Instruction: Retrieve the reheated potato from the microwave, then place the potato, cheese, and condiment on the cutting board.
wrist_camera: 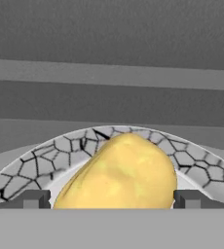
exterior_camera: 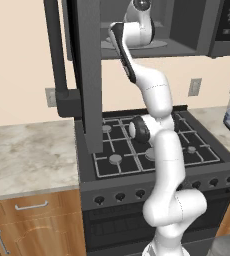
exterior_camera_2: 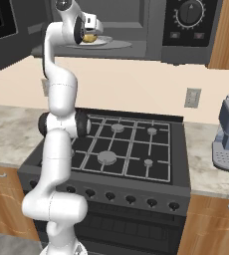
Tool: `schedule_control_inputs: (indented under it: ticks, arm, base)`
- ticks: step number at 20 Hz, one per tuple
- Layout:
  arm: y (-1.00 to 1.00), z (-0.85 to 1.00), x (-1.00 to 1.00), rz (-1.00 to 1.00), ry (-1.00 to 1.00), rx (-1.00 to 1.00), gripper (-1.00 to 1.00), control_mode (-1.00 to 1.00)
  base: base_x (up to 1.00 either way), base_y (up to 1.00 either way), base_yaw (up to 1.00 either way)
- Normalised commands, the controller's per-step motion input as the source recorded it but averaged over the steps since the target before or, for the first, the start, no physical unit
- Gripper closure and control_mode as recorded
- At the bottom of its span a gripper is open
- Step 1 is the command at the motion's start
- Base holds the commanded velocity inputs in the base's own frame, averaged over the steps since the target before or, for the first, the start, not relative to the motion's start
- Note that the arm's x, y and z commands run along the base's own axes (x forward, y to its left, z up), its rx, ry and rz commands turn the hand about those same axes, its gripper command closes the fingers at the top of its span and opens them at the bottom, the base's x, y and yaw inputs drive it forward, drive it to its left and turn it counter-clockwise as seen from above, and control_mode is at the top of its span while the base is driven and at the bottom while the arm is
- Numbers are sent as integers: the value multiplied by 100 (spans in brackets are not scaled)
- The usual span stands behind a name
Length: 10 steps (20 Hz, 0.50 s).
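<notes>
1. Gripper (wrist_camera: 112,199) reaches into the open microwave (exterior_camera_2: 151,30), its fingers (wrist_camera: 33,199) spread wide on either side of the potato (wrist_camera: 121,175), not yet clamped on it.
2. The potato lies on a crackle-patterned plate (wrist_camera: 50,155) inside the microwave, above the stove (exterior_camera_2: 121,144).
3. Step in hand, as I judge it: grasping the potato, the first part of the task.
4. Next move likely calls for closing squarely on the rounded lump, then lifting and drawing it out past the door (exterior_camera: 87,75).
</notes>
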Motion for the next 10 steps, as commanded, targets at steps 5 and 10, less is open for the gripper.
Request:
schedule_control_inputs:
  ticks: [5, 10]
  arm:
    - [1, 1, 14, -5, 5, 0, -100, -100]
    - [0, 5, 17, -5, 10, 0, -100, -100]
  base:
    - [0, 0, 0]
    - [0, 0, 0]
